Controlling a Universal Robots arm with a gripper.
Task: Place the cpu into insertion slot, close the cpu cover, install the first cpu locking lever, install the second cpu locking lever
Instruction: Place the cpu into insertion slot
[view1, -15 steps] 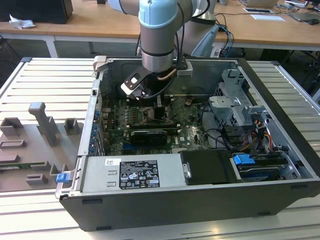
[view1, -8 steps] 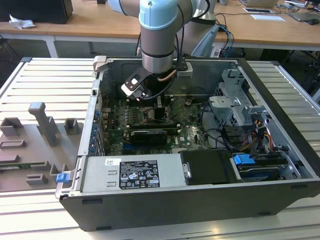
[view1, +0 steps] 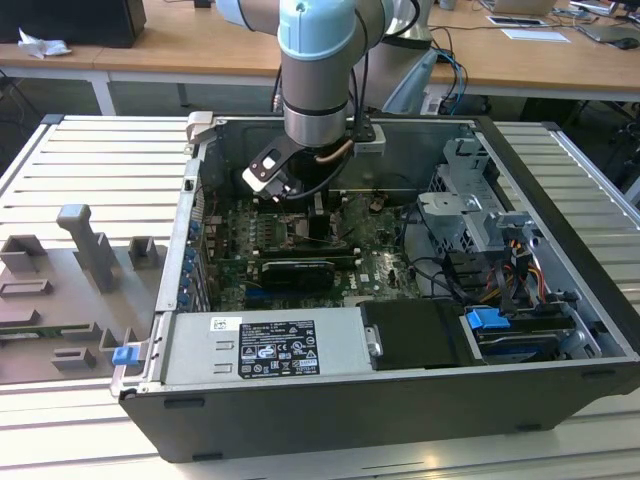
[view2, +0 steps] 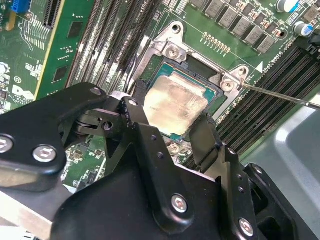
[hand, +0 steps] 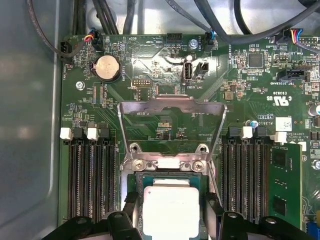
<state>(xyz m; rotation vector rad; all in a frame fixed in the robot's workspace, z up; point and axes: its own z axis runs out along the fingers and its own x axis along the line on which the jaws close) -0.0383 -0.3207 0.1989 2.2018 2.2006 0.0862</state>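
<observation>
At the exterior view's upper centre, the black gripper (view1: 295, 190) stands open around the pale beige-silver square cpu (view2: 172, 107) in the dark square insertion slot (view2: 200, 70).

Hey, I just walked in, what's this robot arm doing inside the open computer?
The robot arm is reaching down into an open computer case. Its claw is right at the cpu, which looks to sit flat in the insertion slot on the green board. The cpu cover stands swung up and open in the first wrist view, so the socket is not closed yet.
</observation>
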